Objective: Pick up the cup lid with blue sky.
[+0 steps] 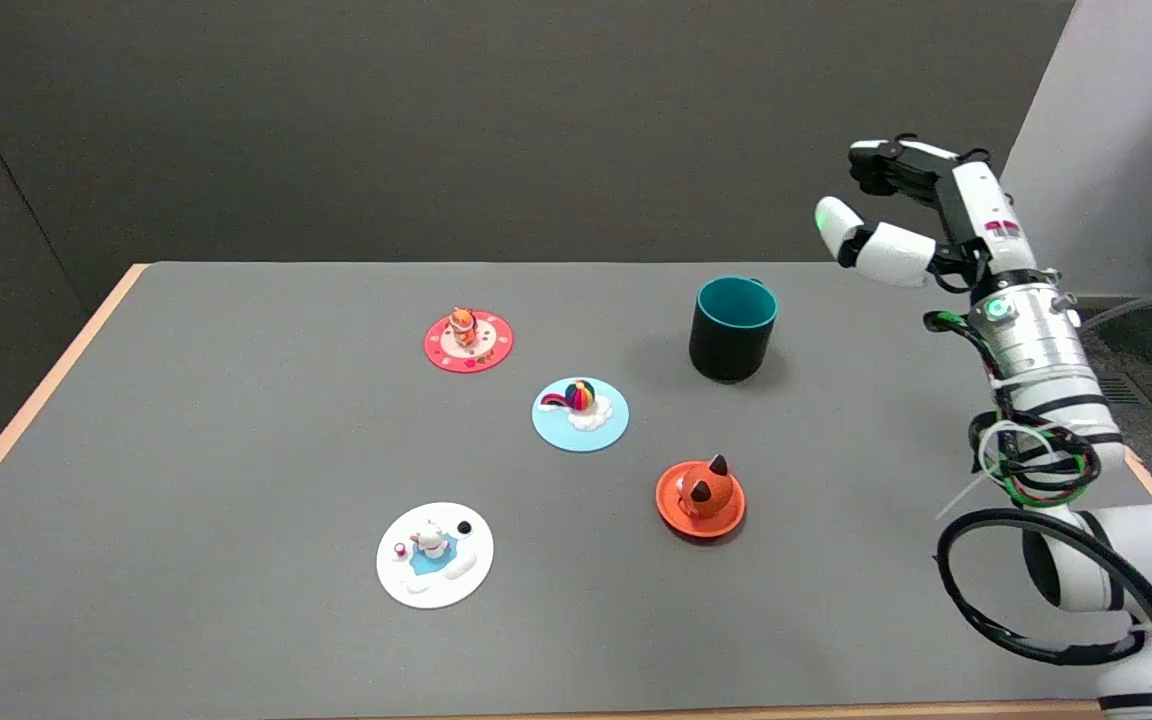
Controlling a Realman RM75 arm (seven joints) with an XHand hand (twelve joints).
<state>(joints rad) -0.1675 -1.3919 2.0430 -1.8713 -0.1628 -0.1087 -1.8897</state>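
Note:
The light blue cup lid [580,414] with a rainbow, a striped balloon and white clouds lies flat near the middle of the grey table [186,450]. My right hand [901,215] hovers in the air at the far right, well above and to the right of the lid, beyond the dark cup. Its fingers are spread apart and hold nothing.
A black cup [732,328] with a teal inside stands upright between the hand and the blue lid. A red lid [469,340] lies at the back, an orange fox lid [701,496] in front right, a white lid [435,553] near the front.

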